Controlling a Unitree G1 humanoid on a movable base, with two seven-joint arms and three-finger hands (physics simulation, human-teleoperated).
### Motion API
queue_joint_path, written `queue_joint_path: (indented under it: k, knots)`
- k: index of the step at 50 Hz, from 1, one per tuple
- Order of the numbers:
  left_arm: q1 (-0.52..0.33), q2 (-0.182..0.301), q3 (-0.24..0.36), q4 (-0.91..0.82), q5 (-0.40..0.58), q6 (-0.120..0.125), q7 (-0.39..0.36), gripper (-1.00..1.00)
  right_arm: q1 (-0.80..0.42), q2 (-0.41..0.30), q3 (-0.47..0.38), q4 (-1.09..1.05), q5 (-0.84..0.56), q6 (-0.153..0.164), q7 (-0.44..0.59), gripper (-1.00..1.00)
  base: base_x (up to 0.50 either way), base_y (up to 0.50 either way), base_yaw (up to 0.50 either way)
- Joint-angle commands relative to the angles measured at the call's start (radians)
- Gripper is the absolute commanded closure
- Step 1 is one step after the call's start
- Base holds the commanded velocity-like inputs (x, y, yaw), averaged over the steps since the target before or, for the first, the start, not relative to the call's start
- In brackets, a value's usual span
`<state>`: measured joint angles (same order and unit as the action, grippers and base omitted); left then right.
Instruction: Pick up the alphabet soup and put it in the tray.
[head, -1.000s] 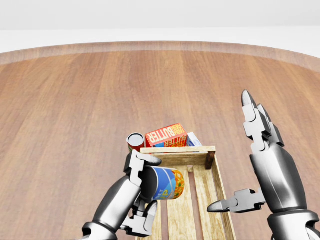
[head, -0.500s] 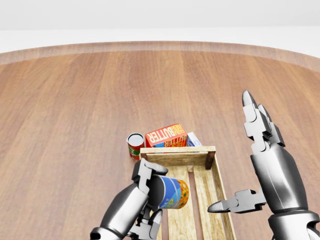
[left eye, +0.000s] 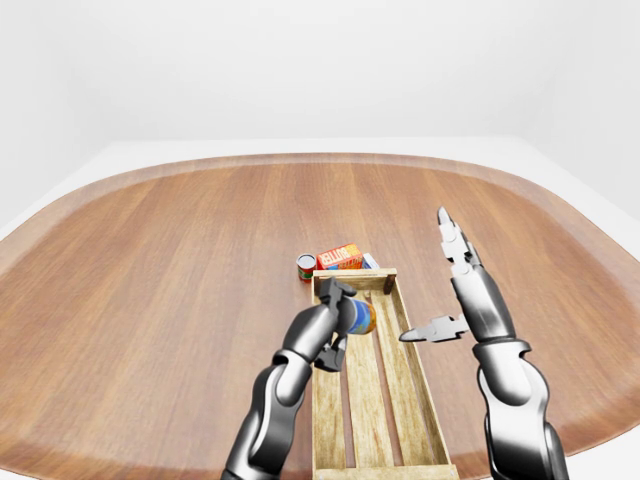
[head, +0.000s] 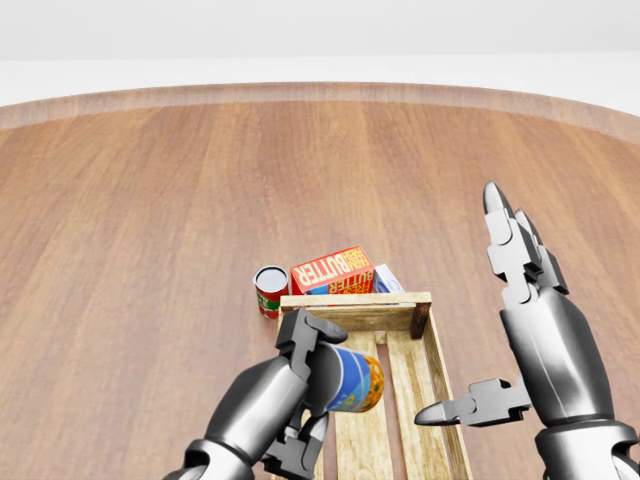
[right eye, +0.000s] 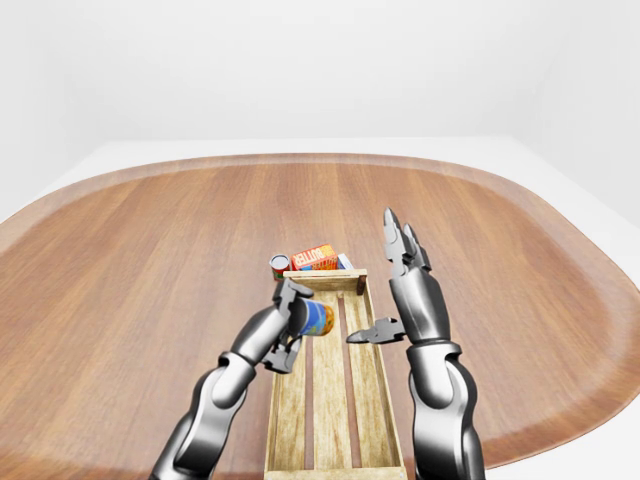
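Head view: left hand (head: 300, 385) clamps the alphabet soup (head: 352, 379) sideways above the tray (head: 430, 375); right hand (head: 505, 330) splayed, empty.

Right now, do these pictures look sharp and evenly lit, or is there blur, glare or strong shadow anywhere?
Head view: sharp throughout, even flat light, no glare; the can in the left hand and the butter box lettering read crisply. Left-eye view: wider, the table edge bows into a curve, soft sheen on the right hand. Right-eye view: the same, only faint shadow inside the tray.
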<state>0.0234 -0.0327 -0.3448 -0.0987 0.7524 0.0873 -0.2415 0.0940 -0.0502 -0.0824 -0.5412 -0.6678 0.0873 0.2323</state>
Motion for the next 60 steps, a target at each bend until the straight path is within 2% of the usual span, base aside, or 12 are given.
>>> queue_joint_path:
  k: [1, 11, 21, 29, 40, 51, 60]
  knots:
    - [-0.028, -0.007, 0.000, -0.001, 0.054, 0.000, -0.027, 1.00, -0.001, 0.000, -0.001, 0.003, 0.004, 0.000, -0.001, -1.00, 0.00, 0.00, 0.00]
    - [-0.062, 0.007, 0.051, 0.010, 0.096, 0.000, -0.079, 1.00, -0.001, -0.001, 0.001, 0.005, 0.004, 0.000, -0.001, -1.00, 0.00, 0.00, 0.00]
    - [-0.096, -0.002, 0.065, 0.047, 0.160, 0.000, -0.108, 1.00, 0.000, -0.001, -0.004, -0.003, 0.004, 0.000, 0.002, -1.00, 0.00, 0.00, 0.00]
    - [-0.115, -0.010, 0.057, 0.082, 0.214, 0.000, -0.131, 1.00, 0.000, -0.001, -0.006, -0.006, 0.004, 0.000, 0.003, -1.00, 0.00, 0.00, 0.00]
    - [-0.123, -0.030, 0.040, 0.090, 0.238, 0.000, -0.147, 1.00, -0.001, -0.001, -0.009, -0.011, 0.005, 0.000, 0.005, -1.00, 0.00, 0.00, 0.00]
    - [-0.115, -0.039, 0.015, 0.120, 0.267, -0.026, -0.143, 1.00, -0.002, -0.001, -0.008, -0.012, 0.002, 0.000, 0.006, -1.00, 0.00, 0.00, 0.00]
    - [-0.136, -0.036, 0.033, 0.168, 0.277, -0.048, -0.136, 1.00, -0.004, -0.002, -0.010, -0.017, 0.002, 0.000, 0.009, -1.00, 0.00, 0.00, 0.00]
